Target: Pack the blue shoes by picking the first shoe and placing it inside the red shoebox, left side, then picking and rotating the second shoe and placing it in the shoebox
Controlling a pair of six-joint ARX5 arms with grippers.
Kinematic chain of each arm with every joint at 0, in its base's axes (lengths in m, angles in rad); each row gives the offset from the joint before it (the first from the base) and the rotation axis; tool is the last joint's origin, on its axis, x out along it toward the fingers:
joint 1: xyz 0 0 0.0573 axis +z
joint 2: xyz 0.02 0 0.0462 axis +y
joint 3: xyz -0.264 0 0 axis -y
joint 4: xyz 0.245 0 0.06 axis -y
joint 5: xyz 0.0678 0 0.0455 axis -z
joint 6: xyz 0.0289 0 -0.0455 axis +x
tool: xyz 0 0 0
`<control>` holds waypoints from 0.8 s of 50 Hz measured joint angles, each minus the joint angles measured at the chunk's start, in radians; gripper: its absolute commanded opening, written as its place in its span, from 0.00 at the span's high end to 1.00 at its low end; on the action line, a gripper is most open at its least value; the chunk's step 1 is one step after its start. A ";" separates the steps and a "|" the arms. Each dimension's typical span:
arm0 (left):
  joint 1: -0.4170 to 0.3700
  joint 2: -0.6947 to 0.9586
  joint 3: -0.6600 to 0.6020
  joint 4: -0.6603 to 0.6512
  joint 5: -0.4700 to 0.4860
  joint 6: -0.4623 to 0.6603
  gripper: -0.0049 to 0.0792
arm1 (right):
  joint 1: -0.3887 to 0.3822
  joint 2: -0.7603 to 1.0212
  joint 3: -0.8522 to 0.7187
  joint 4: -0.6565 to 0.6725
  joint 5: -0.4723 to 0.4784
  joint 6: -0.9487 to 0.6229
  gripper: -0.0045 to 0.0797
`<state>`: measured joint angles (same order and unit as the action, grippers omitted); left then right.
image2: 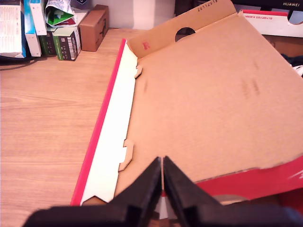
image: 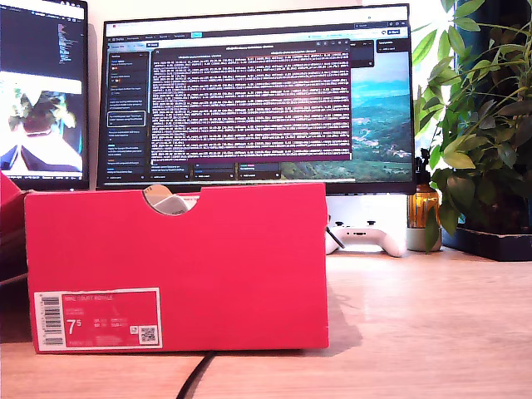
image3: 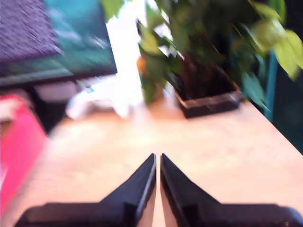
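My first gripper (image2: pixel 162 182) has its jaws together, holding nothing, above the red shoebox (image2: pixel 208 94), whose brown inside lies bare. My second gripper (image3: pixel 157 177) is likewise closed and empty over the wooden table (image3: pixel 213 156). In the exterior view the shoebox (image: pixel 174 266) fills the lower left.

Bright daylight — second wrist view (blurred)

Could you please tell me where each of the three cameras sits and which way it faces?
Exterior view: low on the desk, facing the red shoebox and monitors; no arm shows.
First wrist view: above my first tool, shut, looking into the open shoebox.
Second wrist view: behind my second tool, shut, facing the plant.
Shared: shoebox, plant.
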<state>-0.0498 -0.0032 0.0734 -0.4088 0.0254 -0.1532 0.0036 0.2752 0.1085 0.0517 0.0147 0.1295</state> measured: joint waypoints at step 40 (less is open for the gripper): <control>0.000 0.000 0.000 0.000 0.000 0.000 0.96 | -0.035 -0.268 -0.097 -0.217 -0.121 0.026 0.96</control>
<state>-0.0498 -0.0032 0.0734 -0.4088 0.0254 -0.1535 -0.0311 0.0074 0.0116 -0.1658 -0.1066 0.1558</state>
